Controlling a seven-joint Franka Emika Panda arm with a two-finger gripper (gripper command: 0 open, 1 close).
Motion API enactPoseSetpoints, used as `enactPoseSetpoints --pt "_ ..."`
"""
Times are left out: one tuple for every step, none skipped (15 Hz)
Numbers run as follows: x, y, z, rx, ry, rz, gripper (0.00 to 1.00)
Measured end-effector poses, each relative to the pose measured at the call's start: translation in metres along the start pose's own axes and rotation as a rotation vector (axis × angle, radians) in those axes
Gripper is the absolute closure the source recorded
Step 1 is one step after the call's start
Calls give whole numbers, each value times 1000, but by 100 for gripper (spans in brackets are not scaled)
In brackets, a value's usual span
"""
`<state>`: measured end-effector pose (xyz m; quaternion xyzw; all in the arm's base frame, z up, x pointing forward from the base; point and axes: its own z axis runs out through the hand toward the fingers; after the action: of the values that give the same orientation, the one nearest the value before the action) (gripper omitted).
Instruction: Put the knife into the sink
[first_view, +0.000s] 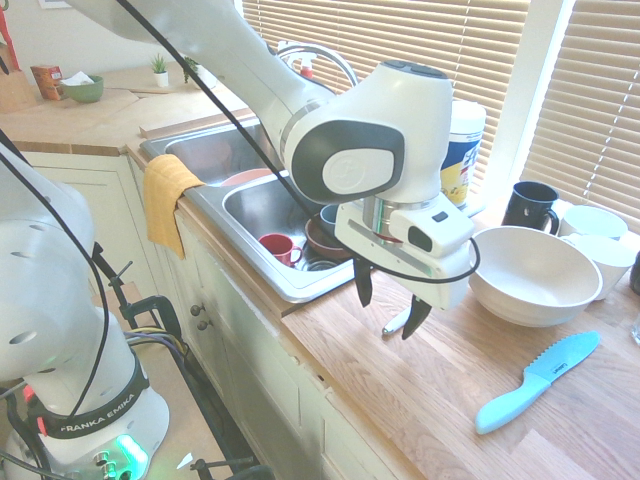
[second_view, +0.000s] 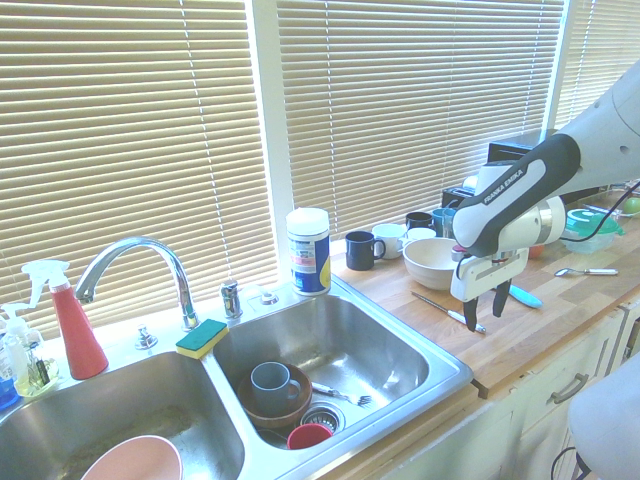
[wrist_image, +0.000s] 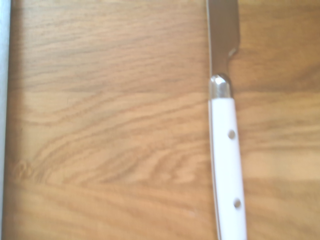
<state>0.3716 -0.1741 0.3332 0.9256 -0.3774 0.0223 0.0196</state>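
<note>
White-handled and silver-bladed, a knife (wrist_image: 227, 150) lies on the wooden counter (second_view: 400, 310) just beside the steel sink (second_view: 430, 385), beneath a robot gripper (second_view: 487, 312) whose two dark fingers hang spread apart. Behind it sits a cream bowl (second_view: 430, 263), with a light-blue serrated knife (first_view: 538, 382) lying nearby, while a red mug (first_view: 280, 249) and a blue-grey mug (second_view: 273, 388) rest inside the basin.

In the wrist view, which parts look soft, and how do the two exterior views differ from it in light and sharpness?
Wrist view: wood grain and the knife's handle slightly blurred; first exterior view: washed-out brightness, pale glare on the sink's rim; second exterior view: blinds sharper, bluish cast.
</note>
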Motion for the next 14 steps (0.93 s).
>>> enactPoseSetpoints --pt "1 -3 3 3 6 -5 0" --pt "2 -6 7 5 9 -9 0" --pt "5 -10 9 9 9 -10 0" --pt "8 -14 11 11 8 -12 100" --pt "11 -19 12 15 8 -13 100" --pt "14 -24 12 21 10 -13 100" --pt "17 -28 13 23 8 -15 100" --pt "20 -32 13 25 9 -15 100" --pt "22 -33 13 26 9 -16 100" --pt "22 -33 13 26 10 -16 100" --pt "23 -33 12 26 11 -14 100" --pt "24 -33 12 27 12 -11 100" --pt "24 -32 12 27 13 -7 100" --pt "25 -30 12 27 13 -3 100"
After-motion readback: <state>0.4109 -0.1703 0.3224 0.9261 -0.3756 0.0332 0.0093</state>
